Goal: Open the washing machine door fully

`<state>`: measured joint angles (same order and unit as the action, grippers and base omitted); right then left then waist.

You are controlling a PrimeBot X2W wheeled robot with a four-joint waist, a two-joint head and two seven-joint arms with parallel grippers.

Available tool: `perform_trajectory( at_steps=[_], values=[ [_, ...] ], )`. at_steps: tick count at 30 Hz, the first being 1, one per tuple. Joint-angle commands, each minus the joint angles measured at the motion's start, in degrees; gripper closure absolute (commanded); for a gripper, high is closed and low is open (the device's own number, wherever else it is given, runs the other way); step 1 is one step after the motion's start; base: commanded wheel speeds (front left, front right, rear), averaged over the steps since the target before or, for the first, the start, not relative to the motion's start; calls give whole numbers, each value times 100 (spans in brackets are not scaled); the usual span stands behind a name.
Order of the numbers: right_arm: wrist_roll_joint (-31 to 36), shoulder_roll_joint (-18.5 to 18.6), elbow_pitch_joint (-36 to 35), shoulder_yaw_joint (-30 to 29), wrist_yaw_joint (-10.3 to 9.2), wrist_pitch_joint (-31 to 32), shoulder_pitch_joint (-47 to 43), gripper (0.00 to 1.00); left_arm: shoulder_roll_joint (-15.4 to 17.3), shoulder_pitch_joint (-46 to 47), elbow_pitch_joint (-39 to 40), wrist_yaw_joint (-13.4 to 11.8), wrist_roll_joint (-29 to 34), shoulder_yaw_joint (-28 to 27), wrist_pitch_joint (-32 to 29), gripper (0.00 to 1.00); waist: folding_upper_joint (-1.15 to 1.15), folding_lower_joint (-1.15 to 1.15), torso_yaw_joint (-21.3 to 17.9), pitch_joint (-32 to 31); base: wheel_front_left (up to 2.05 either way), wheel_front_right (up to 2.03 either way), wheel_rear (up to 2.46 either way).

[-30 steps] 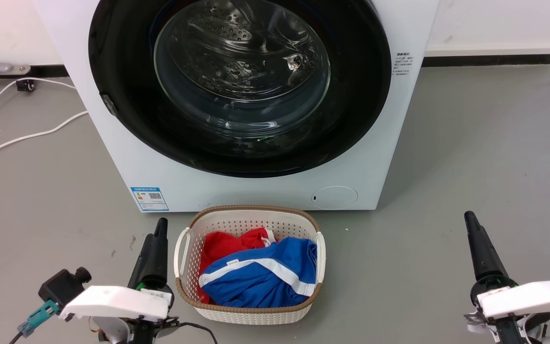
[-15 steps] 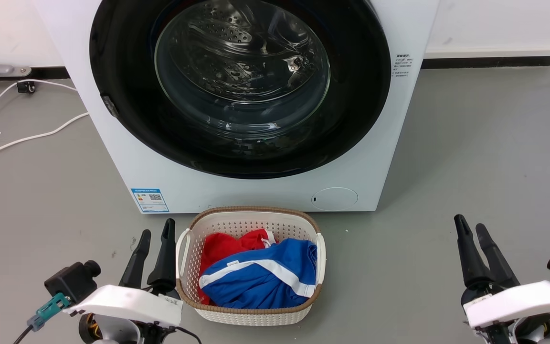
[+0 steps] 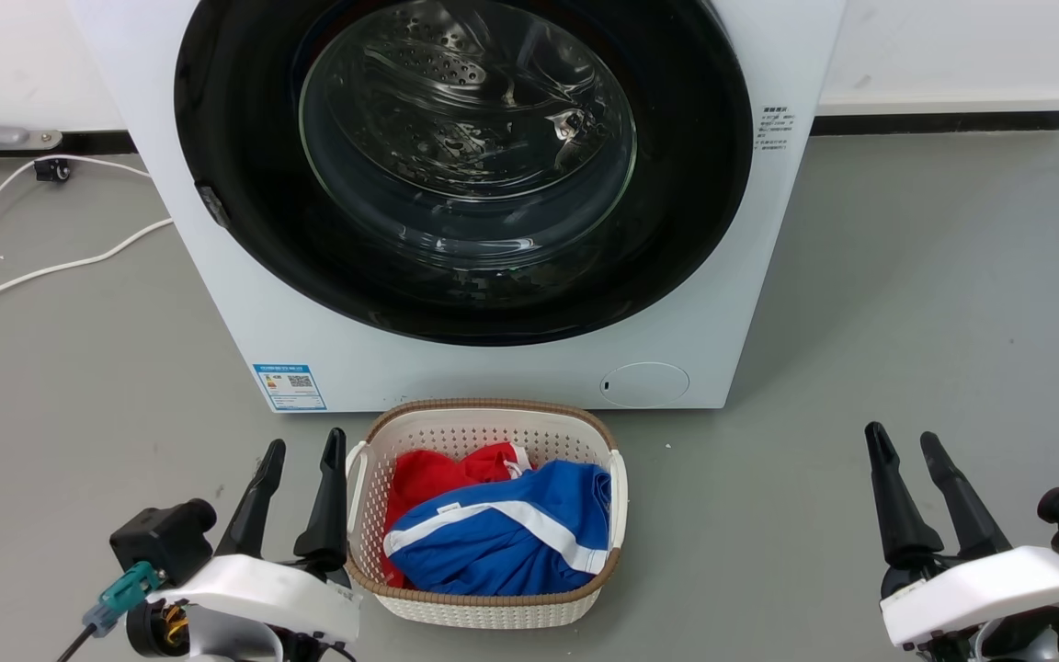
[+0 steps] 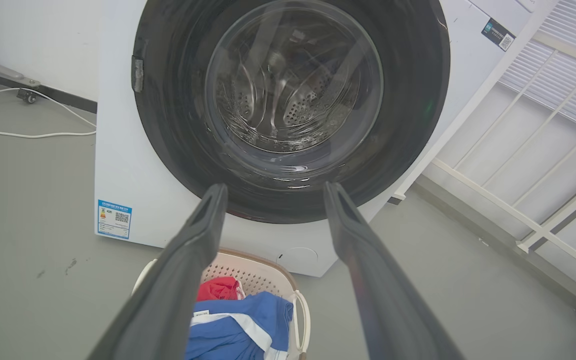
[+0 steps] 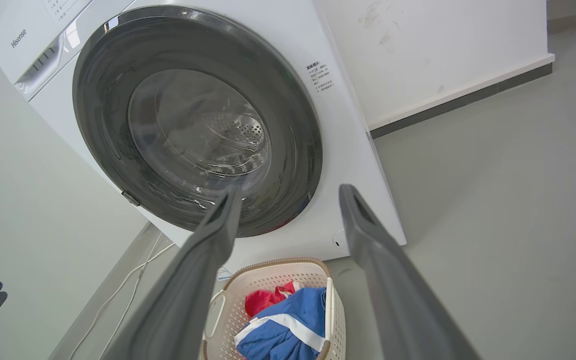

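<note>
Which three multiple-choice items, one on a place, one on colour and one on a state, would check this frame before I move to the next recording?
1. Where does the laundry basket stand relative to the washing machine?
A. On top of it
B. On the floor just in front of it
C. Inside its drum

2. What colours are the clothes in the basket?
A. Red and blue, with a white stripe
B. Green and yellow
C. All black

3. In what state is the washing machine door?
A. Swung fully open
B. Taken off and lying flat
C. Shut against the machine's front

Answers:
1 B: the head view shows the basket on the grey floor below the machine's front panel.
2 A: a red garment lies behind a blue one with a white stripe.
3 C: the black disc sits flush in the front, with the drum seen through its glass.
</note>
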<state>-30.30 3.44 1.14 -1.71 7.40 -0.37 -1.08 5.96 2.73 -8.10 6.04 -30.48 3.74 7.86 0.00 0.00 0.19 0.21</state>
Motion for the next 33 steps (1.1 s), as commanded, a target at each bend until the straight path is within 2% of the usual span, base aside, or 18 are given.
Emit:
perform_trajectory(
  at_steps=[1, 19, 33],
  values=[
    [145, -11, -96, -8, 8, -4, 0, 0, 52, 7, 27, -19, 167, 27, 62, 0, 0, 0, 0, -2, 0, 0, 0],
    [1246, -48, -20, -69, 11, -153, -42, 0, 187, 96, -117, -163, 1311, 212, 340, 0, 0, 0, 45, -28, 0, 0, 0],
    [1811, -55, 13, -64, 13, -208, -79, 0, 226, 73, -96, -216, 1874, 307, 500, 0, 0, 0, 65, -20, 0, 0, 0]
  ],
)
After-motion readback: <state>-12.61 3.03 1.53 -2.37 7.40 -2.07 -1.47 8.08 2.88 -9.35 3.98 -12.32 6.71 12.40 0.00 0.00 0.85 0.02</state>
